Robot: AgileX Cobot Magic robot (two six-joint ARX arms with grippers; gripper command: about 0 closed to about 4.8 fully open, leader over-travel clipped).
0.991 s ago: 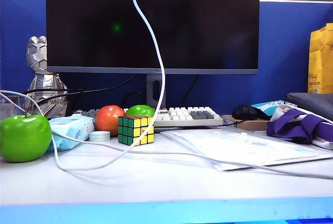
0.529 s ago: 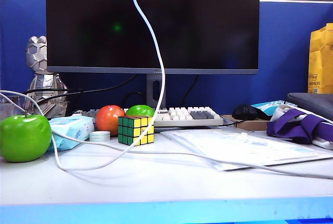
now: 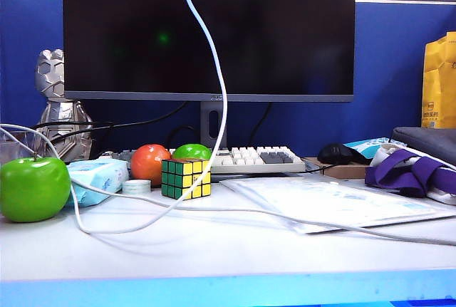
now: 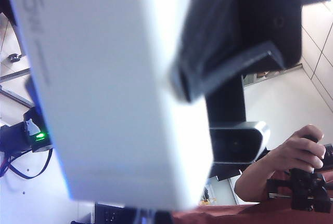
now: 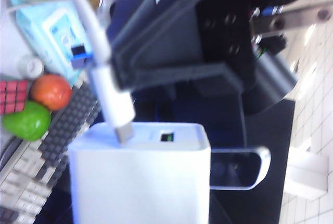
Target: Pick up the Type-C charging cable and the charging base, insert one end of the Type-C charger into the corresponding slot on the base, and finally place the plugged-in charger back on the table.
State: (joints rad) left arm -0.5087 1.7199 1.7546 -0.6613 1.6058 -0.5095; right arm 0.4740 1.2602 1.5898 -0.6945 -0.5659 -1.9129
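Observation:
The white Type-C charging cable drops from the top edge of the exterior view, passes the cube and loops over the table. Both grippers are above that view. In the right wrist view, my left gripper is shut on the cable just behind its white plug. The plug's metal tip touches the end face of the charging base, beside a small dark slot; whether it is seated I cannot tell. My right gripper is shut on the base, one black finger against its side.
On the table stand a green apple, a pale blue tissue pack, a tape roll, a red fruit, a Rubik's cube, a keyboard and a plastic folder. A monitor stands behind.
The top of the hanging cable has swayed slightly to the right. Nothing on the table has moved.

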